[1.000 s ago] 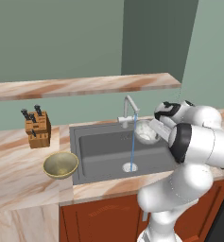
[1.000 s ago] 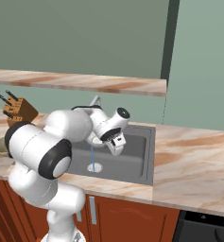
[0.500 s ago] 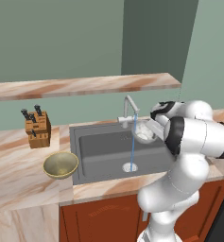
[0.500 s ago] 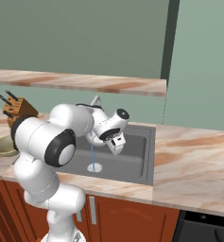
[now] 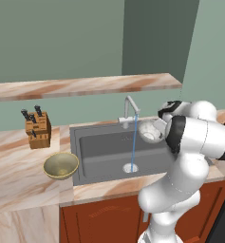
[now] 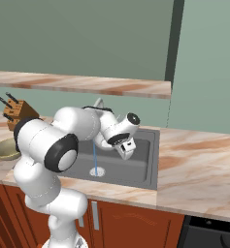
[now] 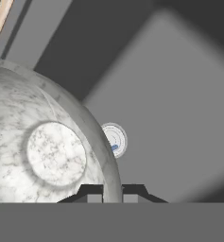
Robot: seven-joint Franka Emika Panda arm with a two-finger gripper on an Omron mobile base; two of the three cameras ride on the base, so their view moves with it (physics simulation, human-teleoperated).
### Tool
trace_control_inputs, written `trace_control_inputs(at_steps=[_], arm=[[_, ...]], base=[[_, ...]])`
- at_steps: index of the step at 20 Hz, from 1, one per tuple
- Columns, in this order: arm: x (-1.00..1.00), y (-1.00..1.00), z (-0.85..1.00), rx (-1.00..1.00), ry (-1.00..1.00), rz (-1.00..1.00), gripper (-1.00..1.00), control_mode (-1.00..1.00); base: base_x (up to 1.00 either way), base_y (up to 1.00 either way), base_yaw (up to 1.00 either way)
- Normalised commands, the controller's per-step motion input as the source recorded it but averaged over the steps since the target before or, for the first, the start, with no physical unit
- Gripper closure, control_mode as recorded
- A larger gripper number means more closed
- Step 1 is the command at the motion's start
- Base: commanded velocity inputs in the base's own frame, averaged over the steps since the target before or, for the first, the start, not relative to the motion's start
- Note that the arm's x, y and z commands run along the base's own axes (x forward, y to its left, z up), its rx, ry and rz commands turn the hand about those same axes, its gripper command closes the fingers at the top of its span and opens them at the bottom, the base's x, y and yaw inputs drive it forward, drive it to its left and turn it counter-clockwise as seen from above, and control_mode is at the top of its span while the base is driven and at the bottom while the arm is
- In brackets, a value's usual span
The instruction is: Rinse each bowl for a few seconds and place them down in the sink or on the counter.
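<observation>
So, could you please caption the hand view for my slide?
Gripper shut on the marbled grey bowl's rim, above the sink.

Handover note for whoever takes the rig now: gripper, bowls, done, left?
Gripper: shut on the grey bowl's rim, held over the sink just right of the water stream.
Faucet is running; water falls to the drain.
Olive bowl sits on the counter left of the sink, in front of the knife block.
Done: grey bowl picked up, water on.
Left: set down the grey bowl. I cannot tell whether the olive one is rinsed; if not, do it next.
</observation>
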Motion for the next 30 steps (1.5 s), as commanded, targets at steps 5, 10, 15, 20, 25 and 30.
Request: trace_control_inputs(at_steps=[5, 10, 15, 20, 25, 30], arm=[[-0.09, -0.31, 0.21, 0.0, -0.02, 0.0, 1.0, -1.0], [-0.03, -0.19, 0.32, 0.0, 0.02, -0.04, 1.0, -1.0], [-0.02, -0.34, 0.31, -0.01, 0.09, -0.14, 1.0, -1.0], [-0.14, -0.65, 0.18, 0.0, 0.11, -0.15, 1.0, -1.0], [-0.26, -0.65, 0.16, 0.0, 0.1, -0.14, 1.0, -1.0], [-0.24, -0.57, 0.16, 0.0, 0.1, -0.16, 1.0, -1.0]], base=[[0.0, 0.0, 0.0], [0.0, 0.0, 0.0], [0.0, 0.0, 0.0], [0.0, 0.0, 0.0], [0.0, 0.0, 0.0], [0.0, 0.0, 0.0]])
